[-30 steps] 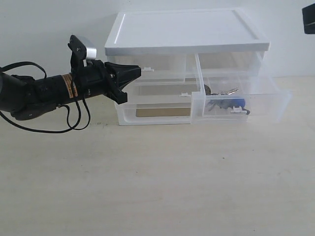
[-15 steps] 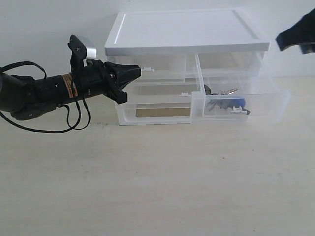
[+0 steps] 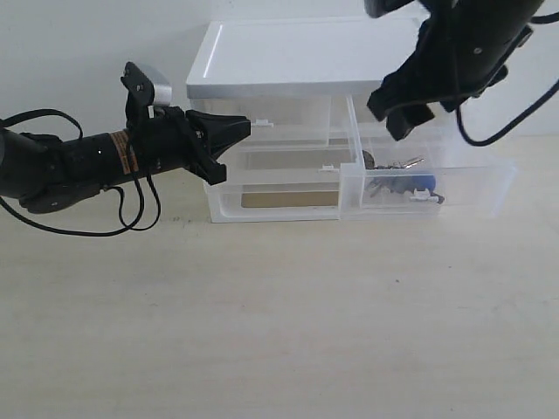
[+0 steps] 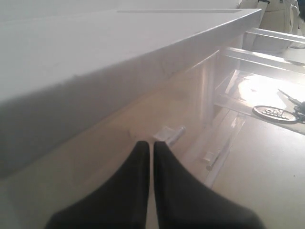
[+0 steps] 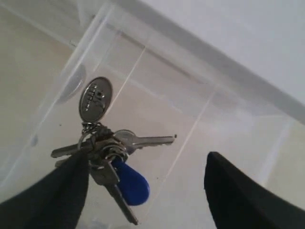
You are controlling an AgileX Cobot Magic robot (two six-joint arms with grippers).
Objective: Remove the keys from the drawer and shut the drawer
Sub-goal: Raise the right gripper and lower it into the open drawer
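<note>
The right pincer (image 5: 145,160), released wide, hangs just above the keys (image 5: 107,148) in the open drawer (image 3: 467,179), nearer than the left arm.

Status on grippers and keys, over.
Left gripper shut at cabinet front. Right gripper open over keys. Keys lying in open drawer. Nothing blocking.

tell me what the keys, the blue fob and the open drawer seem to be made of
Keys: grey metal, fairly shiny, going by the bright glints on the blades. Oval tag: also metal by its look, duller, with stamped marks. Blue fob: likely smooth plastic, an even, saturated colour. Drawer: translucent plastic, slightly frosted; the keys show through its front wall.
</note>
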